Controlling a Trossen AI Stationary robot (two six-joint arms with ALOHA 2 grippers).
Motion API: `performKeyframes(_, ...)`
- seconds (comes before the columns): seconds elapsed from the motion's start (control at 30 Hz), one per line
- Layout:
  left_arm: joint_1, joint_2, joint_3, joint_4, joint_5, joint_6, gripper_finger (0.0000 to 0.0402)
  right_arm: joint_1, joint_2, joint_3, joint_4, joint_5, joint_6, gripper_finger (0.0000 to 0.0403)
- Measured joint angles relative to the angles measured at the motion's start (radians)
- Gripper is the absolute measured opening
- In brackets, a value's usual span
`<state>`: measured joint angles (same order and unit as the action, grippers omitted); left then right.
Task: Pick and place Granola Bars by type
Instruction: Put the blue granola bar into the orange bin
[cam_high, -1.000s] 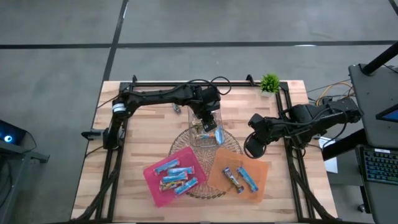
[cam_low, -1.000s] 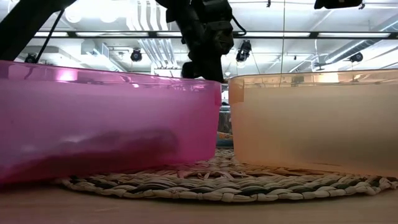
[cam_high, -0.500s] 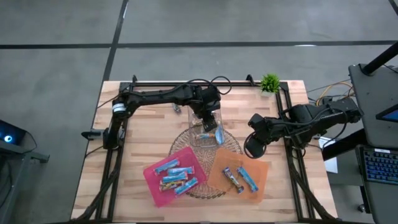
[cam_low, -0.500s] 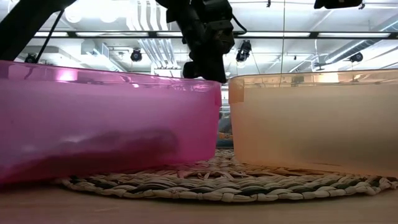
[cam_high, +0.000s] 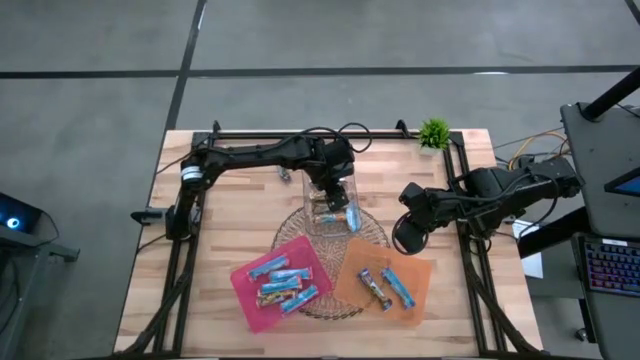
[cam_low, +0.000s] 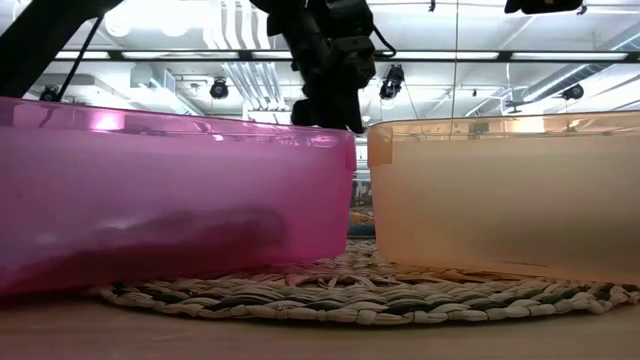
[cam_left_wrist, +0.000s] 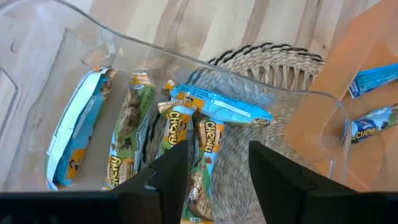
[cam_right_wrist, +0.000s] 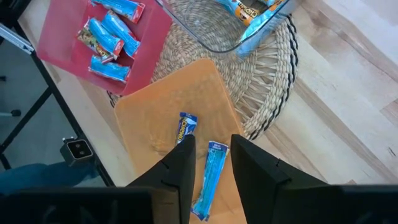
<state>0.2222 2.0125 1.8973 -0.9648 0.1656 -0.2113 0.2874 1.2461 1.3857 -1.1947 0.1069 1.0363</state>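
Table (cam_high: 210, 290): two trays (cam_high: 255, 300), five boxed bars (cam_left_wrist: 217, 106)

Both arms are dark, nearly black, built of slim tubular links joined by rounded, bulkier joints. The left arm (cam_high: 255, 153) shows a pale silvery band at its base joint and thin black cables looping above it. The right arm (cam_high: 495, 190) looks stockier, with cables trailing behind.
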Motion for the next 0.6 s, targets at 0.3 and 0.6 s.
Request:
performKeyframes(0.3, 0.0, 0.0, 0.0, -0.057, -0.001, 0.036, 0.0102, 0.0, 0.0, 0.0, 0.001, 0.002, 0.0, 0.009)
performKeyframes(0.6, -0.001, -0.01, 0.064, -0.144, -0.002, 0.09, 0.0002, 0.0, 0.0, 0.0, 0.003, 0.01, -0.016, 0.008)
